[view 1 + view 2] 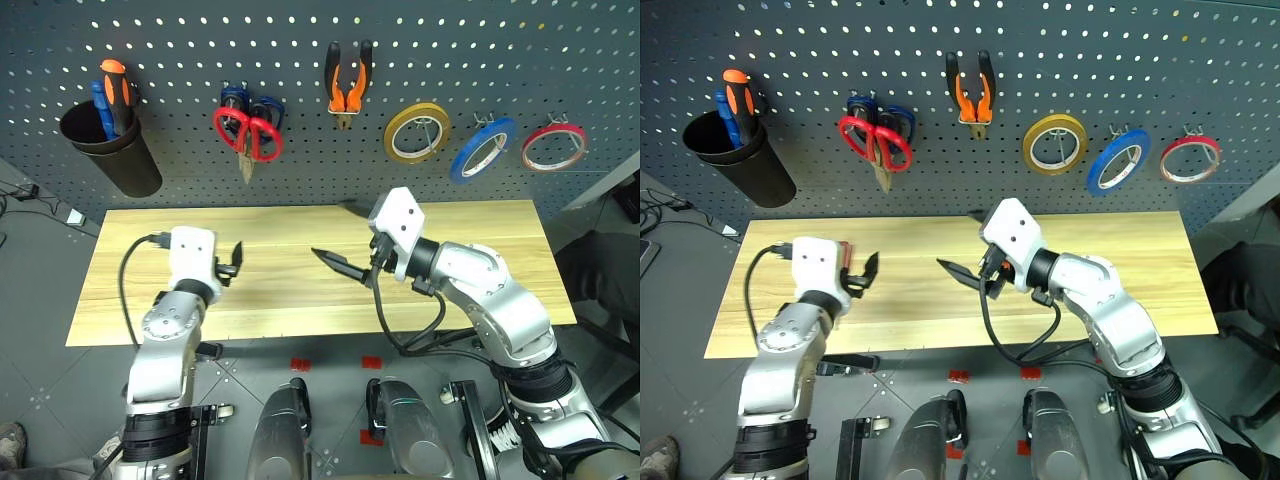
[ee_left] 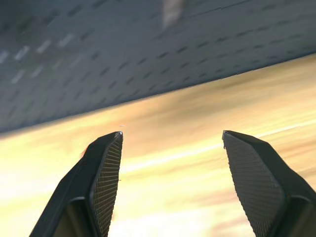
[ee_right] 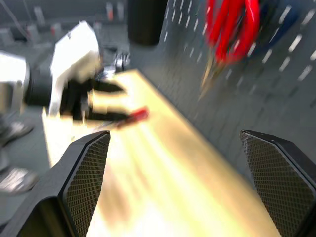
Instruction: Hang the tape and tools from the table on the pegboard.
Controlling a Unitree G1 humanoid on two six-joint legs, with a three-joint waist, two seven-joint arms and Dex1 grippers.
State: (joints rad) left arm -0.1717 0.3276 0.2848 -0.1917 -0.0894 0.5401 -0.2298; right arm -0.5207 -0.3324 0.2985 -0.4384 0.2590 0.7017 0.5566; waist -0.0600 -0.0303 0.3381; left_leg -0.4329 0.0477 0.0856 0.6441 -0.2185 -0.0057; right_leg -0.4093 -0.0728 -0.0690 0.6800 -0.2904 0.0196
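Note:
On the pegboard (image 1: 300, 40) hang the blue tape (image 1: 482, 148), the red-looped scissors (image 1: 250, 135) and the orange-and-black pliers (image 1: 348, 85). The red-handled screwdriver (image 3: 134, 116) lies on the left part of the table (image 1: 300, 310), right beside my left gripper (image 1: 232, 262), whose hand hides most of it; a bit of red (image 1: 844, 248) shows. My left gripper stands open and low over the wood, nothing between its fingers (image 2: 106, 168). Over the table's middle my right gripper (image 1: 335, 232) is wide open and empty, pointing left towards the left hand.
A black cup (image 1: 115, 150) with orange and blue handles hangs at the board's left. Dark blue scissors (image 1: 236, 100) sit behind the red ones. A yellow tape ring (image 1: 417, 132) and a red one (image 1: 553, 147) flank the blue tape.

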